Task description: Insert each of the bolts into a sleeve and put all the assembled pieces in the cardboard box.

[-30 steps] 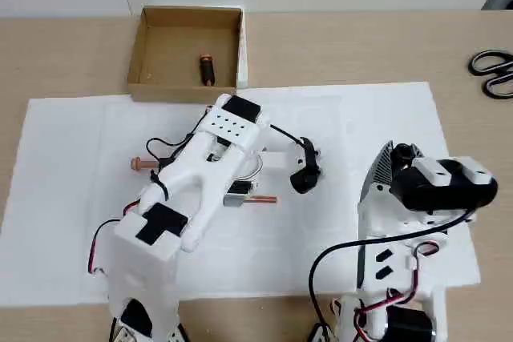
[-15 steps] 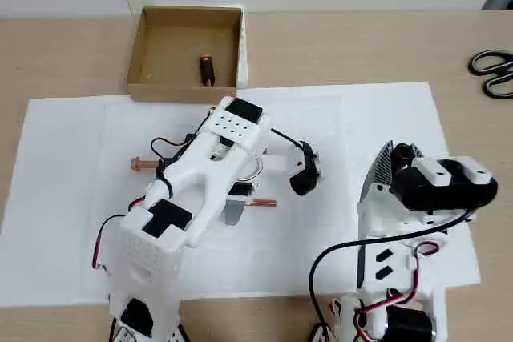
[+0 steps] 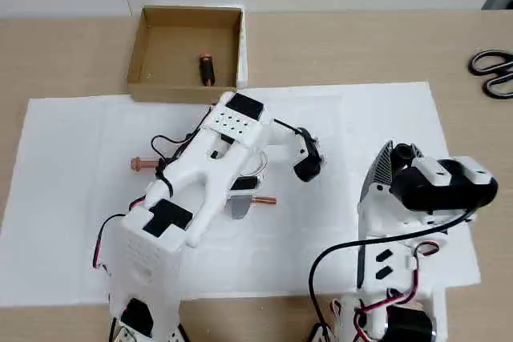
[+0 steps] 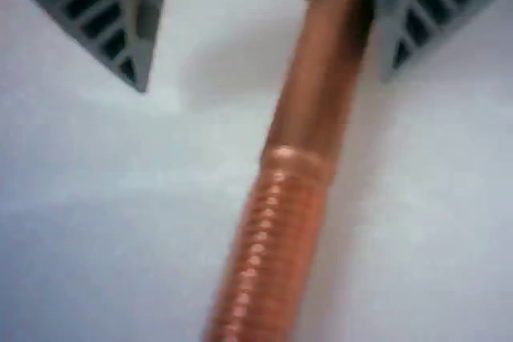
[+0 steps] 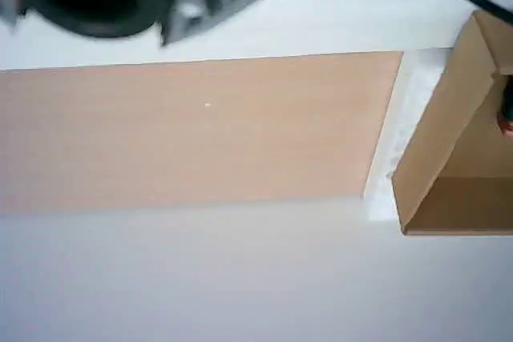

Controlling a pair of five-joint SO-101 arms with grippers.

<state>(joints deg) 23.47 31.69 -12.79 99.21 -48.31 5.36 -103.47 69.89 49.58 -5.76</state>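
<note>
L gripper jaws apart, straddling copper bolt lying mid paper sheet, 2nd bolt nr sheet's left edge, assembled piece in cardboard box, R gripper state can't tell.

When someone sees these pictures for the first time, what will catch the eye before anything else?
The copper bolt comes first: it lies on the white paper between the open fingers of the left gripper, close against one of them. Next is the cardboard box beyond the paper, with one dark piece inside. A second bolt lies alone on the paper beside the left arm.
</note>
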